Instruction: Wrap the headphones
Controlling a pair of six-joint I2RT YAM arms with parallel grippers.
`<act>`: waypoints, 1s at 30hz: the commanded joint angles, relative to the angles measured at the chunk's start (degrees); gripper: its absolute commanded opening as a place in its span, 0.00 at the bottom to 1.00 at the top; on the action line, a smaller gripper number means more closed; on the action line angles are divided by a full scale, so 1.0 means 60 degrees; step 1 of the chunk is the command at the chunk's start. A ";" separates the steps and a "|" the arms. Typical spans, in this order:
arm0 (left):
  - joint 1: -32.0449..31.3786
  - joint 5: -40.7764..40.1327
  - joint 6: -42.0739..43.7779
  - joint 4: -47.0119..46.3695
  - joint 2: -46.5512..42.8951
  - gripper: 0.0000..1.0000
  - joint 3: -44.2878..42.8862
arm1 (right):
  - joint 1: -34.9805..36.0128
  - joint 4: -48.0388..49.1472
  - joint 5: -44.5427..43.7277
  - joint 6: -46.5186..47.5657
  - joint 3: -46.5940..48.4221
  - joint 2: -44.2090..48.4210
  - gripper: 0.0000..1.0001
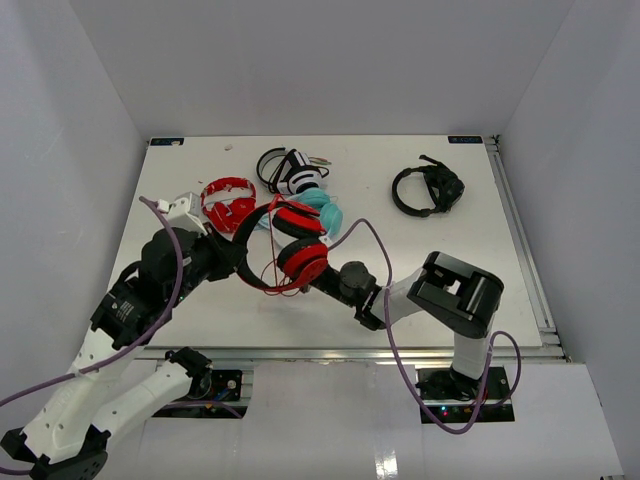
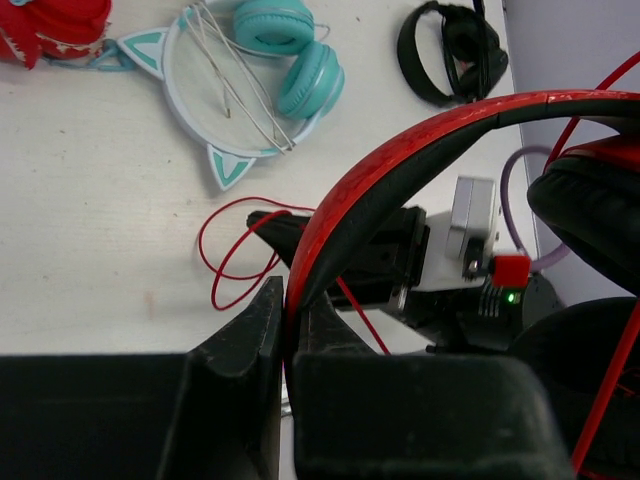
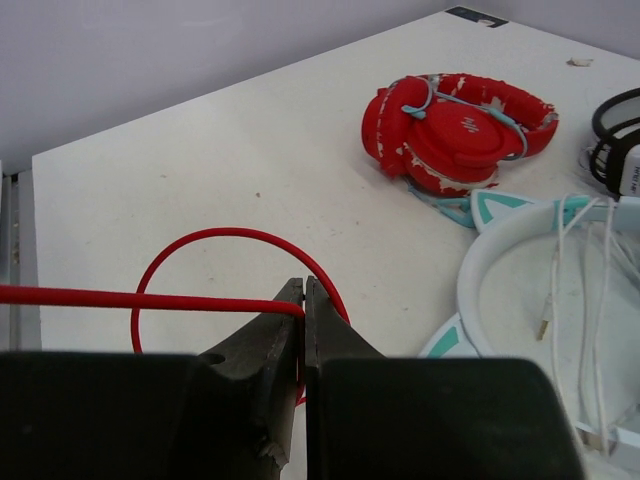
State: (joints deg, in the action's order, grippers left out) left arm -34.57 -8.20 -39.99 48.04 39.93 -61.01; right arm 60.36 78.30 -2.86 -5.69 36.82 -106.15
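The headphones [image 1: 290,245] are held up off the table, their red-and-black ear cups [image 1: 302,258] hanging near the middle. My left gripper [image 1: 238,262] is shut on the headband [image 2: 400,160], which runs up out of the jaws [image 2: 290,295] in the left wrist view. Beneath the headphones, my right gripper [image 1: 318,285] is shut on the thin red cable [image 3: 150,299], which enters between its fingertips [image 3: 303,290] from the left. More of the cable hangs in loops [image 2: 230,250] by those fingertips.
Behind the headphones lie a smaller red pair [image 1: 228,200], a white-and-black pair [image 1: 290,170] and a teal cat-ear pair [image 1: 325,210]. A black headset [image 1: 428,190] sits at the back right. White walls enclose the table on three sides.
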 commanded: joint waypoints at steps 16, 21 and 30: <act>-0.0068 0.5235 0.4185 -0.0614 -0.0159 0.00 0.0314 | -0.2619 0.3271 0.0297 0.0350 -0.2213 0.3967 0.08; -0.0068 0.6062 0.3648 -0.1546 -0.0144 0.00 0.0638 | -0.2605 0.3407 0.0653 0.0601 -0.2117 0.3950 0.08; -0.0068 0.6988 0.3559 -0.1644 -0.0054 0.00 0.0700 | -0.2605 0.4859 -0.1401 0.1834 -0.1973 0.3248 0.13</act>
State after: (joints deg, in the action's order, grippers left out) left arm -33.90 20.07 -16.56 35.90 41.68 -56.60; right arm 47.53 77.68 3.54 -1.47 23.97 -85.36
